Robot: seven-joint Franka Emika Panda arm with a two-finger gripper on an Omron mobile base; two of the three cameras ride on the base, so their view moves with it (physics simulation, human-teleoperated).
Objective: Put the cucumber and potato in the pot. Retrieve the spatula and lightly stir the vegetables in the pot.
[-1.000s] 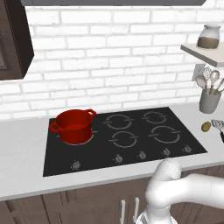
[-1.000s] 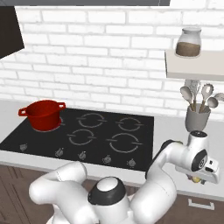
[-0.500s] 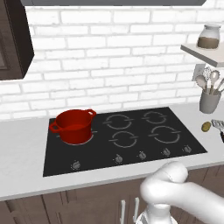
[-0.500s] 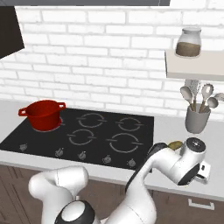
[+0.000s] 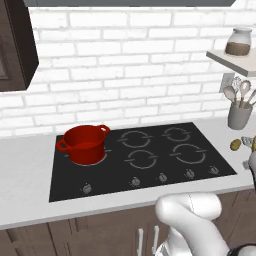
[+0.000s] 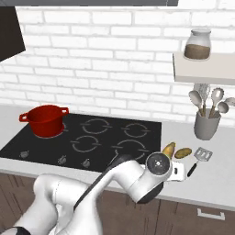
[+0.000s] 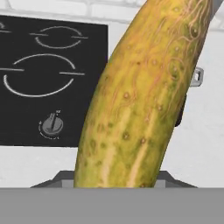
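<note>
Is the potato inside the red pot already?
No, the potato lies on the counter right of the cooktop, beside the spatula, far from the pot on the back left burner.

The cucumber (image 7: pixel 140 100) has bumpy, matt yellow-green skin; the pot (image 5: pixel 85 144) looks like glossy red enamel, perhaps.

Red pot (image 5: pixel 85 144), yellow-green bumpy cucumber (image 7: pixel 140 96), yellowish-brown potato (image 6: pixel 183 153), black cooktop (image 6: pixel 41 144), white brick wall (image 5: pixel 130 60)

arm swung leftward across the counter edge; hand held the cucumber (image 7: pixel 140 96), whose tip (image 6: pixel 169 149) showed beside the potato (image 6: pixel 183 153).
</note>
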